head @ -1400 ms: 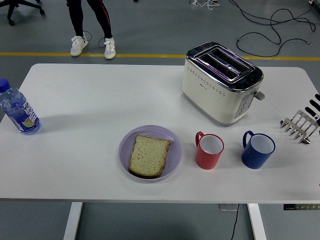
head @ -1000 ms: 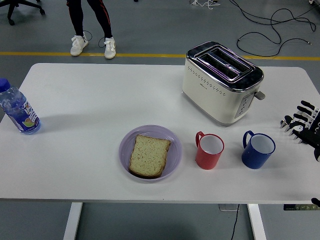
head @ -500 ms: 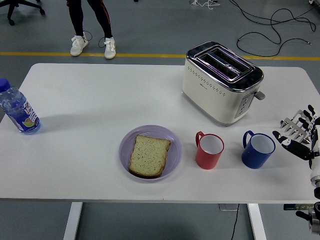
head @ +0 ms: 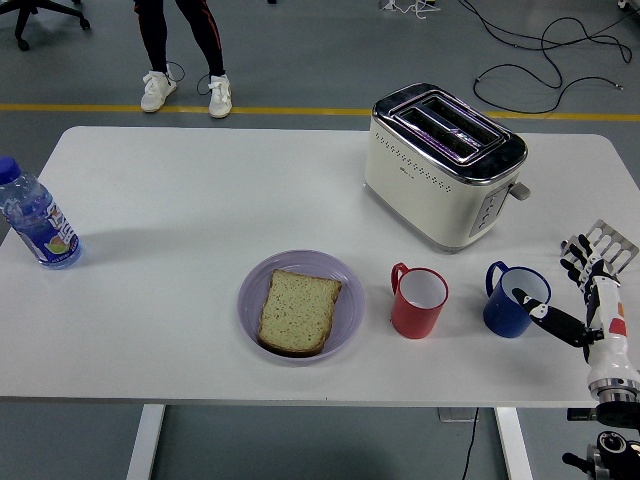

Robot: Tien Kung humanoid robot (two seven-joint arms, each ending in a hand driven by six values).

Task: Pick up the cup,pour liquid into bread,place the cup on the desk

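A blue cup (head: 515, 299) stands on the white table (head: 180, 200) at the right front, handle to the left. A red cup (head: 417, 301) stands just left of it. A slice of bread (head: 297, 311) lies on a lilac plate (head: 256, 284) at the middle front. My right hand (head: 572, 295) comes in from the lower right, fingers spread and empty. Its thumb (head: 545, 315) reaches to the blue cup's right rim; the other fingers (head: 578, 252) are raised to the right of the cup. My left hand is out of view.
A cream toaster (head: 443, 163) stands behind the cups. A metal rack (head: 612, 239) lies at the right edge, behind my hand. A water bottle (head: 35, 219) stands at the left edge. A person's legs (head: 180, 50) show beyond the far side.
My right hand has come in from the right edge, moved down and left, and its thumb now reaches the blue cup's right side. Nothing else moved.
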